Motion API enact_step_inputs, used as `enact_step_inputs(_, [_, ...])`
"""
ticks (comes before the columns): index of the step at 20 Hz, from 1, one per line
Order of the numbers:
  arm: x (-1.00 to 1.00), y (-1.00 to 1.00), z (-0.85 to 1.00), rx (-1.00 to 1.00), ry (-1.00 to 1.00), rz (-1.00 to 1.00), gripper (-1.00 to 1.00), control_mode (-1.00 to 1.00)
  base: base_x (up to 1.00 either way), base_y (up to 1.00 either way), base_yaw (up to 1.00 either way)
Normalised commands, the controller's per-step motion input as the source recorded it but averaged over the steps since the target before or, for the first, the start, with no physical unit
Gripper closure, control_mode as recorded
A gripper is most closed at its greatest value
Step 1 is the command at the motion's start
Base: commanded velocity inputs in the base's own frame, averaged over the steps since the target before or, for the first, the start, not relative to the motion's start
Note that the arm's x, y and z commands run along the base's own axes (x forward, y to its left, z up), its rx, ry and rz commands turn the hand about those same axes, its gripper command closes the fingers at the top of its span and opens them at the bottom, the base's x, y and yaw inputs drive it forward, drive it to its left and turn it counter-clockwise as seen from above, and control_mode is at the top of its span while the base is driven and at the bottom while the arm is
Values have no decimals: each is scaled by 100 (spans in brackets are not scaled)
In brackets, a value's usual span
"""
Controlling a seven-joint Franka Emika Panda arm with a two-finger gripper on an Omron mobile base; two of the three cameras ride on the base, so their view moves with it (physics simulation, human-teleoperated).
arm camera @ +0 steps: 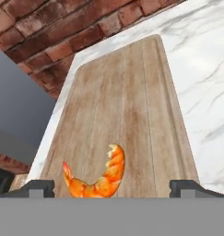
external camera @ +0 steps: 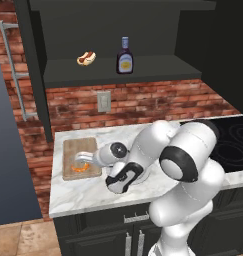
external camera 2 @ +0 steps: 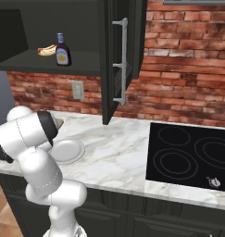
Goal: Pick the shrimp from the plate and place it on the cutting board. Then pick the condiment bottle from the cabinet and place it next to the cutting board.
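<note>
Hand view: fingers (arm camera: 113, 188) spread wide, straddling shrimp (arm camera: 100, 177) on cutting board (arm camera: 127, 106)

A glossy white arm (external camera: 193, 165) of rounded segments, with black joint bands (seams faintly dotted) and dark fingertips (arm camera: 37, 188).

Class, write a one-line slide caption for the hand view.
Open gripper above the shrimp lying on the cutting board, marble counter alongside.

Round light-grey plate (external camera 2: 67, 151) sits near the left front edge of the white marble counter (external camera 2: 118, 152), partly hidden by the white arm. Dark brown sauce bottle (external camera 2: 63, 51) stands upright on the black cabinet (external camera 2: 81, 32) shelf, hot dog in bun (external camera 2: 47, 50) just beside it. Black glass cooktop (external camera 2: 190, 157) at the counter's right end.
</note>
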Motion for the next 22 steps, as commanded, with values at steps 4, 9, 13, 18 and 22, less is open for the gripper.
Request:
enact_step_inputs(4, [19,0,88,-2,0,7,-100,-100,0,0,0])
enact_step_inputs(9, [26,0,80,-5,0,10,-100,-100,0,0,0])
enact_step_inputs(13, [20,0,88,-11,0,10,-100,-100,0,0,0])
enact_step_inputs(18, [16,0,79,-15,0,10,-100,-100,0,0,0])
enact_step_inputs(22, [3,0,74,-18,0,9,-100,-100,0,0,0])
